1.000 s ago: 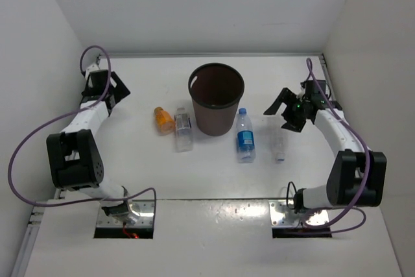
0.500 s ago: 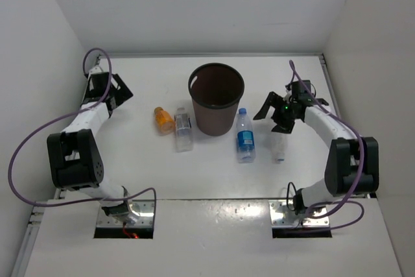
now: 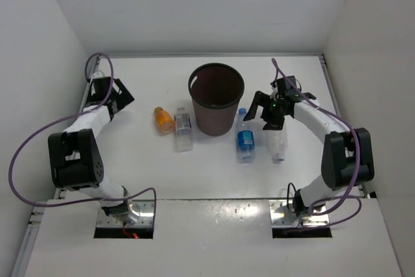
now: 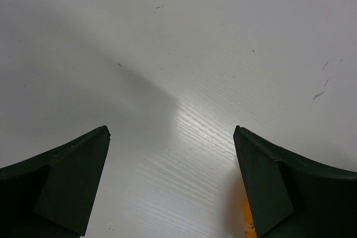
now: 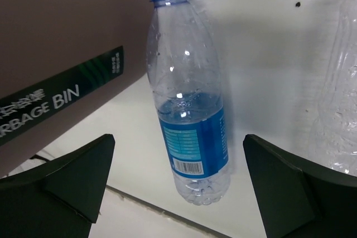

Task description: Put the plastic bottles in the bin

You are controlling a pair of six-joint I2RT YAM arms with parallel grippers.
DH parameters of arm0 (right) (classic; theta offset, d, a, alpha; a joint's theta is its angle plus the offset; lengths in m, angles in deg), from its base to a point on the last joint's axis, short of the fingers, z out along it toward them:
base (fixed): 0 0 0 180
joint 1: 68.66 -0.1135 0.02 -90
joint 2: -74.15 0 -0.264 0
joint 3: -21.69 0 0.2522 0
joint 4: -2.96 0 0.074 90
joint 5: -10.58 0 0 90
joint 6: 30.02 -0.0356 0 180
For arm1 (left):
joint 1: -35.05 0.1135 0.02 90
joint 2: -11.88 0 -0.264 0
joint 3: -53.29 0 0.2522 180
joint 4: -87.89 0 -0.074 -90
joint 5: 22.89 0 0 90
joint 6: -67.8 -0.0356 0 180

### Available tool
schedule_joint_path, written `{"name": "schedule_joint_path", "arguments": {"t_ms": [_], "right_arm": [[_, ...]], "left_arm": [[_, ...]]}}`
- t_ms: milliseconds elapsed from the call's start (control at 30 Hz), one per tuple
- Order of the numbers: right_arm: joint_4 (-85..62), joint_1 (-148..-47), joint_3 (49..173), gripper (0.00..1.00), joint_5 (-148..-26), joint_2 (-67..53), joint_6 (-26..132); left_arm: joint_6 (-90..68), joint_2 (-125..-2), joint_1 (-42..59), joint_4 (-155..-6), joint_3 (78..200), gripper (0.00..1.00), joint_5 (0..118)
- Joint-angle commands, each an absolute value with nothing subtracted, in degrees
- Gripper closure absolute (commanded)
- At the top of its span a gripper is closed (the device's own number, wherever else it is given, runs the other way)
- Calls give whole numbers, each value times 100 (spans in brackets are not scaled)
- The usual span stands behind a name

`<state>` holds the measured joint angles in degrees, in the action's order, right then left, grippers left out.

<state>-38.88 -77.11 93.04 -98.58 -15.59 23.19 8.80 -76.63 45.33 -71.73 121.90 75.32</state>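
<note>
Brown plastic marks the bin [image 3: 216, 121], which stands on the white counter [image 3: 142, 173], and we see no bottle inside it. All four plastic bottles lie on the counter. The orange bottle [image 3: 163, 120] is at the bin's 8 o'clock, with the whitish-label bottle [image 3: 183, 129] just beside it at 7. The blue-label bottle [image 3: 245, 135] is at 5 and the plain clear bottle [image 3: 279, 144] at 4. We judge nothing done yet, with four drops left. Our right hand [image 3: 264, 113] hovers over the blue-label bottle, fingers spread wide, gripping nothing. Our left hand [image 3: 117, 95], out at the bin's 9 o'clock, is likewise spread and empty.
</note>
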Motion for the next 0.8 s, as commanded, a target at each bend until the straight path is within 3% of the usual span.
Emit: {"name": "schedule_joint_path", "arguments": {"t_ms": [0,600,733,767], "right_arm": [[-4086,-7911,9566,0,-9604,-1787,2543],[-4517,-8641,10172,0,-8918,-3131,2228],[-4622,-8694,10225,9,-8847,-3341,2123],[-4622,-8694,10277,15,-8847,-3430,2122]], "left_arm": [[1006,-7514,4612,-7395,11996,0,7485],[1173,-7399,4612,-7685,11679,0,7300],[1111,-7452,4612,-7685,11679,0,7300],[1111,-7452,4612,-7685,11679,0,7300]]}}
